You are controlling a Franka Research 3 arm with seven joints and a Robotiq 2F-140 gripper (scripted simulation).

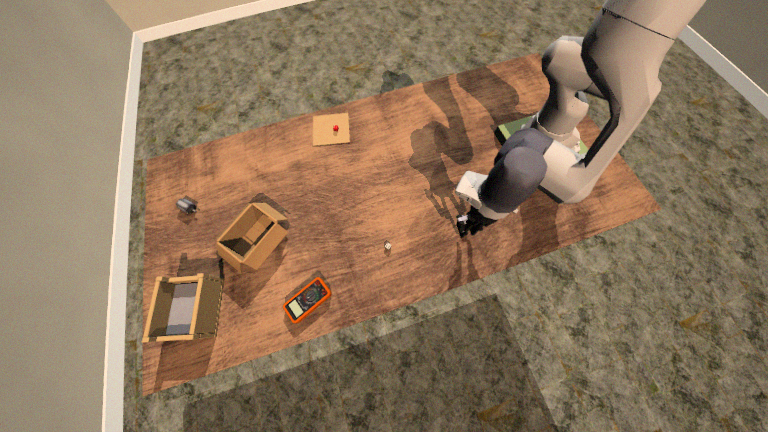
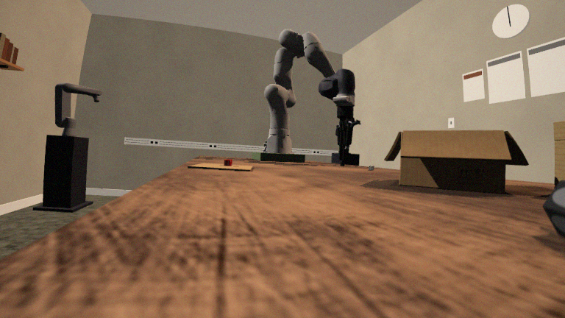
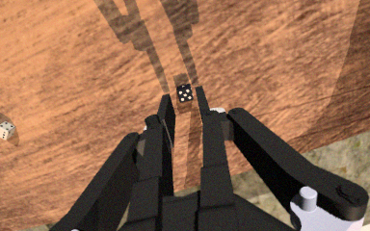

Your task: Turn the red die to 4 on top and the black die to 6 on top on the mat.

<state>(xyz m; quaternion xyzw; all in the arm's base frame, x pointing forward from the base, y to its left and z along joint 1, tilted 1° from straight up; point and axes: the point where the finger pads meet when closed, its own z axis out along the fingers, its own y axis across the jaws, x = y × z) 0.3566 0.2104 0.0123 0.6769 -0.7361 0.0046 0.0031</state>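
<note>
The red die sits on the tan mat; its top number is too small to read. The black die lies on the table with what looks like five white pips on its upper face. It is not made out in the top and exterior views. My gripper points down, fingers partly open, low over the table. In the wrist view the black die shows between the fingertips, with a gap on each side. The white die stands apart on the table.
An orange multimeter lies near the front edge. An open cardboard box, a wooden crate and a small grey object are farther left in the top view.
</note>
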